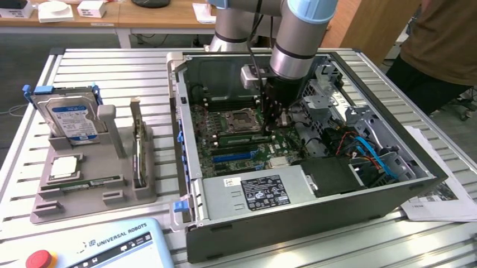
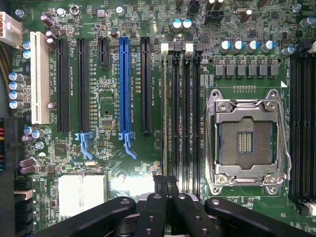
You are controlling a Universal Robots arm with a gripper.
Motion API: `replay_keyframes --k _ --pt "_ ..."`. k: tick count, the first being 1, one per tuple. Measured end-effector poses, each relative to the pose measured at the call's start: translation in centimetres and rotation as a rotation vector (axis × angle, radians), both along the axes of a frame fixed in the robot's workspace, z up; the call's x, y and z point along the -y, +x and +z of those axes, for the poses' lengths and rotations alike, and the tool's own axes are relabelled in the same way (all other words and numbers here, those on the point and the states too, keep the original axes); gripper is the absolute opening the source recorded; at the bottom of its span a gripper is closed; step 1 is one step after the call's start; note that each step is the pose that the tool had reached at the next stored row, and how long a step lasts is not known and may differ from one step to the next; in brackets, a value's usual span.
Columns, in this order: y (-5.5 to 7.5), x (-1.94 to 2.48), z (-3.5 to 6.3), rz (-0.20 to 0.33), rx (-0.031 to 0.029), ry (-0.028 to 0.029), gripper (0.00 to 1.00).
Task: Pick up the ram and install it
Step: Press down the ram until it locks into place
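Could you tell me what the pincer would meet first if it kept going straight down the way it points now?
Most likely the memory slots on the green motherboard, beside the empty processor socket. The shut pincer sits right over them, though the gap is hard to judge.

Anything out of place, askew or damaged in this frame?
Nothing stands out. The gripper is down inside the open computer case, jaws shut, over the motherboard. The hard drive stands upright in the grey parts tray.

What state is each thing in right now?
gripper: shut, down over the motherboard's memory slots
ram: standing on edge in the grey holder
hard drive: upright in the holder
CPU socket: empty
computer case: side open
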State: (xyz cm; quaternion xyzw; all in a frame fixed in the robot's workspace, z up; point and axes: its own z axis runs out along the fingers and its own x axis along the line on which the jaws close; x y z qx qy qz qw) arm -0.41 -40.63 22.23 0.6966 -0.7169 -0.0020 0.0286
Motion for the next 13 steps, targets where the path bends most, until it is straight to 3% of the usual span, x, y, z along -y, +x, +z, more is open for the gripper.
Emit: replay_keyframes --k 13 --pt "0.0 0.0 -0.12 0.0 0.0001 0.0003 0.11"
